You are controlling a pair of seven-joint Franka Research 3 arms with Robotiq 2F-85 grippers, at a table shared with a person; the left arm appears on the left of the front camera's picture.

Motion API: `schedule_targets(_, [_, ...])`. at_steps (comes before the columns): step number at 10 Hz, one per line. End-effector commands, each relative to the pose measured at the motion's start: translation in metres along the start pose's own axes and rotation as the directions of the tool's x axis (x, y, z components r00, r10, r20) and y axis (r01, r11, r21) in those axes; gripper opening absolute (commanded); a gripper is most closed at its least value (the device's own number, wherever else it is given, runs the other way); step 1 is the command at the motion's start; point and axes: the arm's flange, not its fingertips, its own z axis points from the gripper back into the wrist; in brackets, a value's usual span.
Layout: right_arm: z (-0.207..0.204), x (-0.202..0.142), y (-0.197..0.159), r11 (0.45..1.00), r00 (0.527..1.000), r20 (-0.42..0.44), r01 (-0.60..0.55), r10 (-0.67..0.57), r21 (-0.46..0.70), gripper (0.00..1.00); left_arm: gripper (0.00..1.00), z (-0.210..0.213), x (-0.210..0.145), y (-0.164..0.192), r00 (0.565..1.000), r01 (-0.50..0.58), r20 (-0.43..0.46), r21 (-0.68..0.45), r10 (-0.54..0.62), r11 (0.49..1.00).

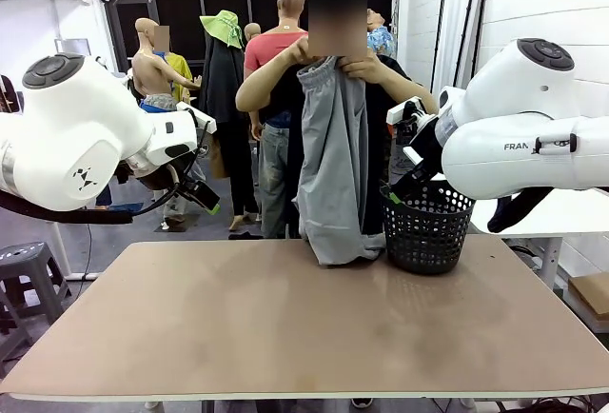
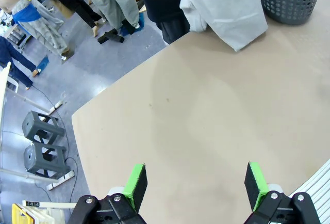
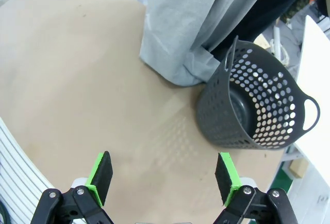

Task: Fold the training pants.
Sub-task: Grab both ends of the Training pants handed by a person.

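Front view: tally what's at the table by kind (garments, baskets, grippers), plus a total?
training pants: 1, held up at the far side
black mesh basket: 1
grippers: 2, left gripper and right gripper, both open
Total: 4

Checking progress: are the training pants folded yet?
No: unfolded, the training pants hang full length from the person's hands, leg ends resting on the table.

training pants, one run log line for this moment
training pants: held up by person's hands, hem on table | basket: beside pants | left tool: open, empty | right tool: open, empty | fold: not started
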Motion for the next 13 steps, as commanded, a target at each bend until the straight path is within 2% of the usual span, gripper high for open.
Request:
schedule_targets(1, [-0.0009,0.0008,-0.0003,1.000,1.000,0.007,0.006,-0.006,-0.001,1.00,1.00,-0.0002,-0.0001,0.0010,1.000,0.009,-0.001,0.002,-0.009,1.000])
schedule_targets(13, [-0.0009,0.0008,-0.0003,1.000,1.000,0.007,0.006,-0.006,-0.001,1.00,1.00,-0.0002,-0.0001,0.0010,1.000,0.009,-0.001,0.002,-0.009,1.000])
